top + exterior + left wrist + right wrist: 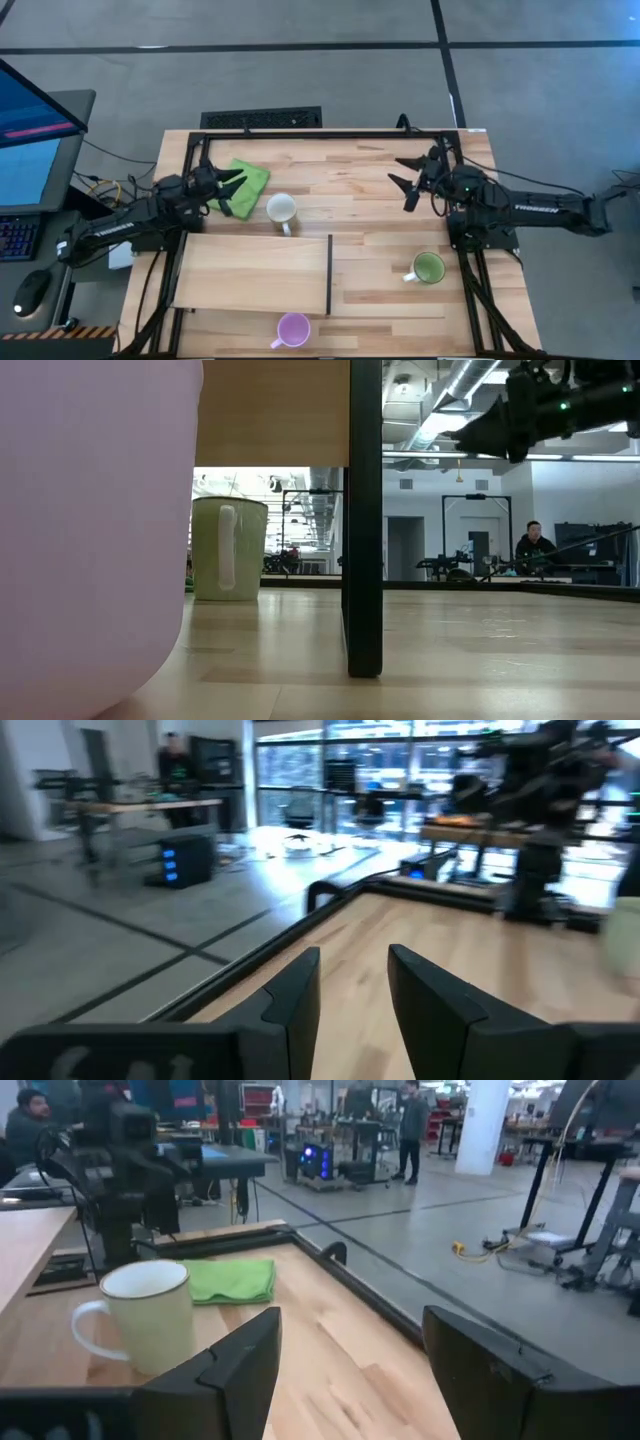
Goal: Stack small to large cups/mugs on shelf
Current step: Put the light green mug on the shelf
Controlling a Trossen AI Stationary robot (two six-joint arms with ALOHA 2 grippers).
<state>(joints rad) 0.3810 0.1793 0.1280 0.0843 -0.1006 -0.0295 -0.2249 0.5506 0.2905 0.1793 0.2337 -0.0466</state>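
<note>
The cream mug (282,210) stands upright on the tabletop just beyond the shelf's far edge; it also shows in the low view (228,548) and the right wrist view (150,1315). The green mug (428,268) stands right of the shelf. The purple mug (293,329) stands near the table's front edge and fills the left of the low view (90,530). The shelf (250,273), pale with a dark strip (329,275), lies in the table's left middle. My left gripper (228,192) is open, left of the cream mug. My right gripper (408,182) is open at the far right, above the table.
A green folded cloth (246,180) lies at the far left, under my left gripper's fingers. A black frame (330,134) runs along the table's far edge. Bare tabletop lies between the cream mug and my right gripper. A person (533,545) sits in the room beyond.
</note>
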